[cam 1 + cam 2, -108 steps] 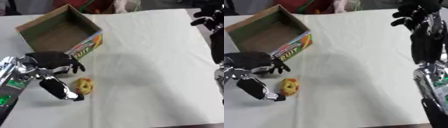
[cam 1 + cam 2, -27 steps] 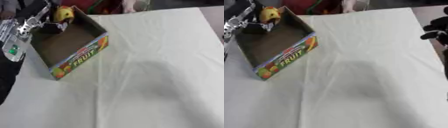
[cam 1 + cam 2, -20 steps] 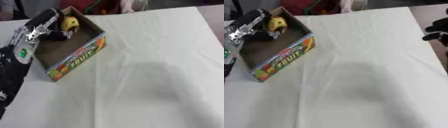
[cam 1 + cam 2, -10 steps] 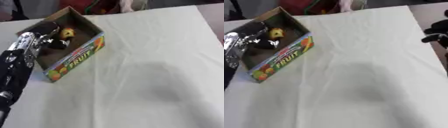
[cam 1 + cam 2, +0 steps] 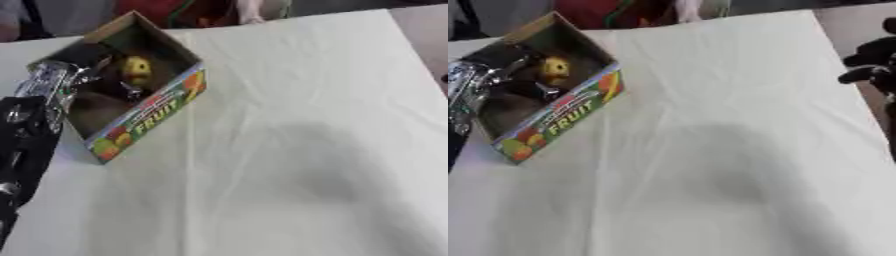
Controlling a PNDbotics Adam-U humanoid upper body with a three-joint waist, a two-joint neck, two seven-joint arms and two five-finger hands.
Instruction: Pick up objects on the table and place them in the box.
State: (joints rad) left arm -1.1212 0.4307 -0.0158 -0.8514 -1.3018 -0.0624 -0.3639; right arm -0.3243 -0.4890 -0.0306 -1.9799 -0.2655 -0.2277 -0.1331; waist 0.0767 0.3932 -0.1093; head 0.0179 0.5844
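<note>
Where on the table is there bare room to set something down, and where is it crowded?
The white table lies bare from the fruit box across to its right edge and down to the near edge. It is crowded only at far left: inside the box are the left hand and a yellow object. The right hand hovers off the right edge.

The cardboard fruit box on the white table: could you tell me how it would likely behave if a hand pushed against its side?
The cardboard box looks thin-walled and holds only a small yellow object, so it is probably light and would slide on the white tablecloth. Its open top suggests the walls may flex. The left hand reaching inside could drag it.
</note>
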